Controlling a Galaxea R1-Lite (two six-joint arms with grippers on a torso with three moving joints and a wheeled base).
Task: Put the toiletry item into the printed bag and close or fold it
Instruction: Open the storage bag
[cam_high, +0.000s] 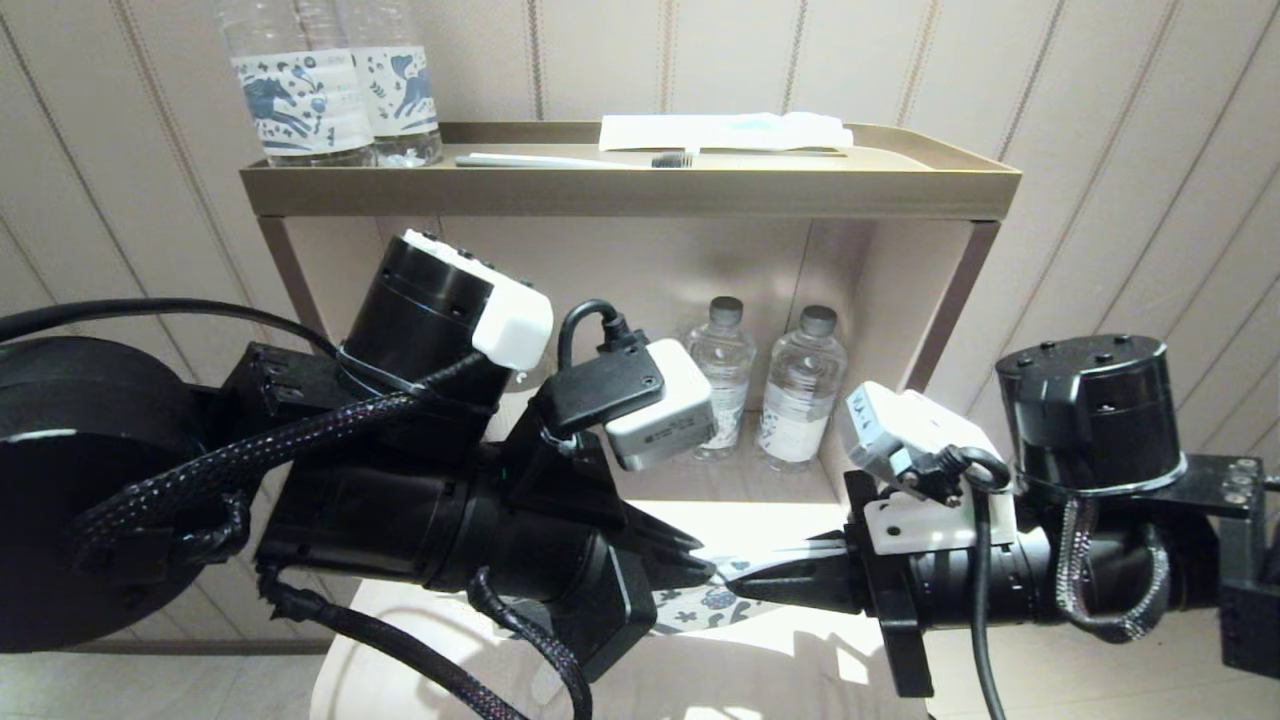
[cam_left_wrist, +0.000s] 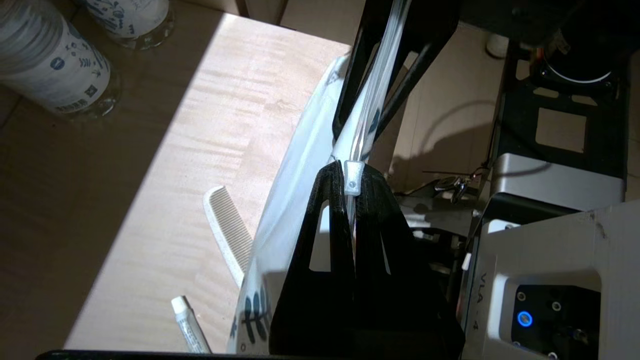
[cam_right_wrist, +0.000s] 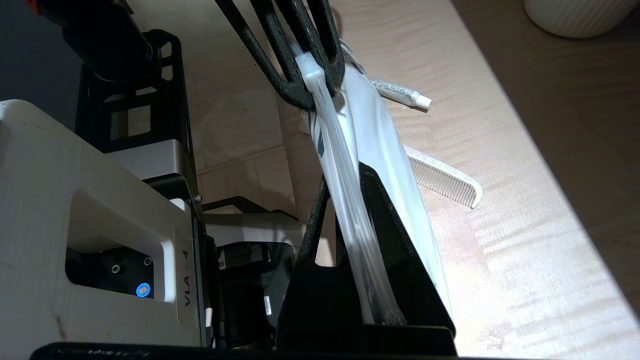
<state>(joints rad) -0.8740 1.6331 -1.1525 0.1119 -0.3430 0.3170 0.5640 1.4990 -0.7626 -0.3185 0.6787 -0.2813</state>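
Progress is partial: left gripper (cam_high: 705, 562) and right gripper (cam_high: 745, 587), both clamped on the printed bag (cam_left_wrist: 295, 190), hold it edge-up above the wooden surface. Comb (cam_left_wrist: 227, 232) lies outside, beneath; insertion and closing remain.

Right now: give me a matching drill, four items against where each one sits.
Items:
1. comb
2. printed bag
3. toothbrush
4. small tube

Places:
A. on top of the shelf unit, in front of a flat packet
B. held between both end effectors
C. flat on the lit wooden surface, partly behind the bag
D. on the wooden surface, cap end pointing away from the bag

Pairs: 1-C, 2-B, 3-A, 4-D
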